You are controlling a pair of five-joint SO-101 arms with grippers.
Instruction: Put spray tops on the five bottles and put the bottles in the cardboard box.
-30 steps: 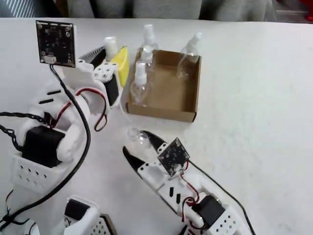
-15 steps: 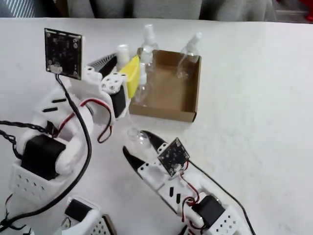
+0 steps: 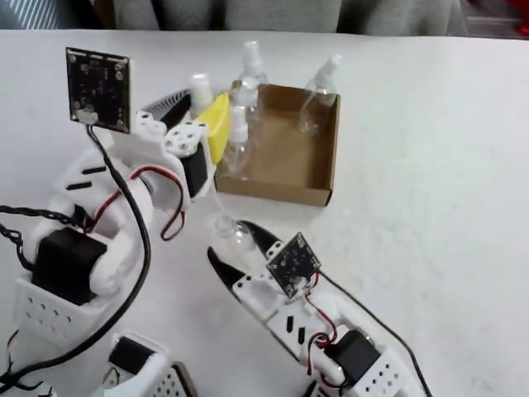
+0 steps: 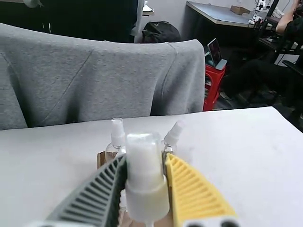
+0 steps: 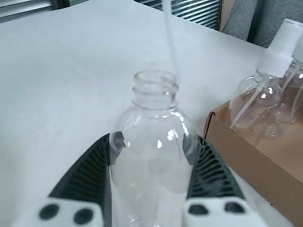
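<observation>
- left gripper pinching spray top, nudged boxward then back
- its tube hangs just above open bottle clamped in right gripper; insertion next

Box interior: capped bottles line the cardboard box along its left wall and far right corner; bare floor shows toward the near right.
Left flank: left gripper, clamping a spray top, hangs just beside the wall.
Near-left corner: open bottle, gripped by the right gripper, stands before it.
Right flank: bare table.
</observation>
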